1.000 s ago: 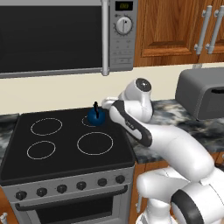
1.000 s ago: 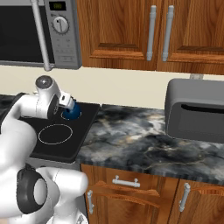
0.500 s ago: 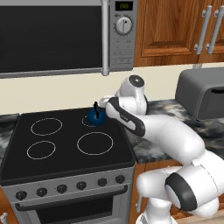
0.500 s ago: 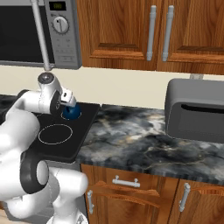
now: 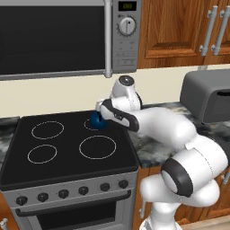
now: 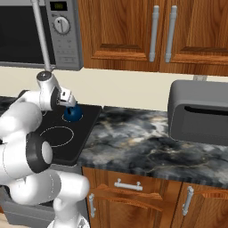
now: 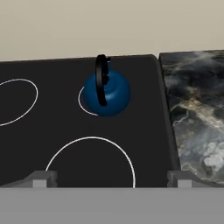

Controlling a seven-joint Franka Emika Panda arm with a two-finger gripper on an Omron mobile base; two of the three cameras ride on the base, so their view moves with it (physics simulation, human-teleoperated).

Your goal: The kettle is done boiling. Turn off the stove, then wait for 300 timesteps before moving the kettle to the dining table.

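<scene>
The tool [image 7: 112, 177] hung with jaws spread wide and empty over the bare front right ring of the stove [image 7: 48, 131]. Beyond it the kettle [image 7: 106, 93] sat on the back right burner (handle upright), near the marbled counter [image 7: 197, 113] edge.

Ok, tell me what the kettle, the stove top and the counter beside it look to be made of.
Kettle: smooth dark-blue body, likely enamelled or painted metal, with a soft sheen; its thin black handle could be plastic or metal. Stove: flat black top with white printed burner rings, seemingly glass; the front looks like brushed steel. Counter: veined black-and-grey, polished stone by its look.
</scene>
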